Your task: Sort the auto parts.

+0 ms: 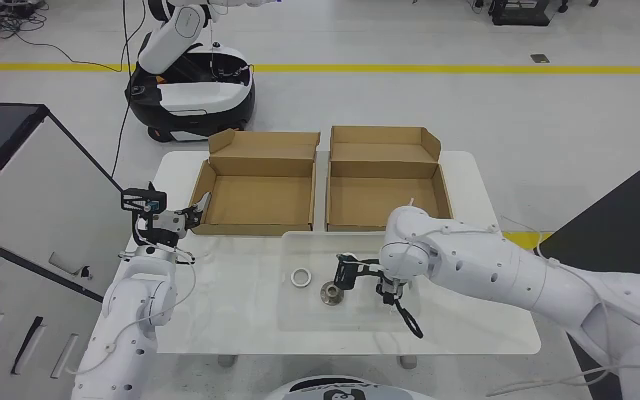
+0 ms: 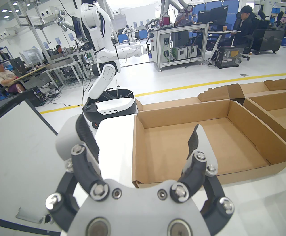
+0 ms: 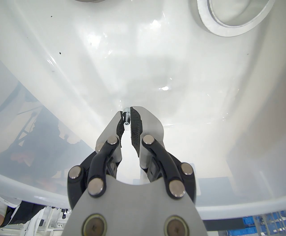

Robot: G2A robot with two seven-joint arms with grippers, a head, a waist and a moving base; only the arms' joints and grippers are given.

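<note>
While your right gripper (image 3: 127,112) hangs over the white tray (image 3: 156,55) on the table (image 1: 230,310), its jaws clamp a small screw (image 3: 126,116); a metal ring (image 3: 203,15) lies nearby. Your left gripper (image 2: 138,125), jaws apart, faces a cardboard box (image 2: 245,138).

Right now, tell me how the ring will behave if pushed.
The ring lies flat on the glossy tray, so it would likely slide, not roll. It looks like rigid metal, so probably stiff. Its low wall may be awkward to pinch.
</note>
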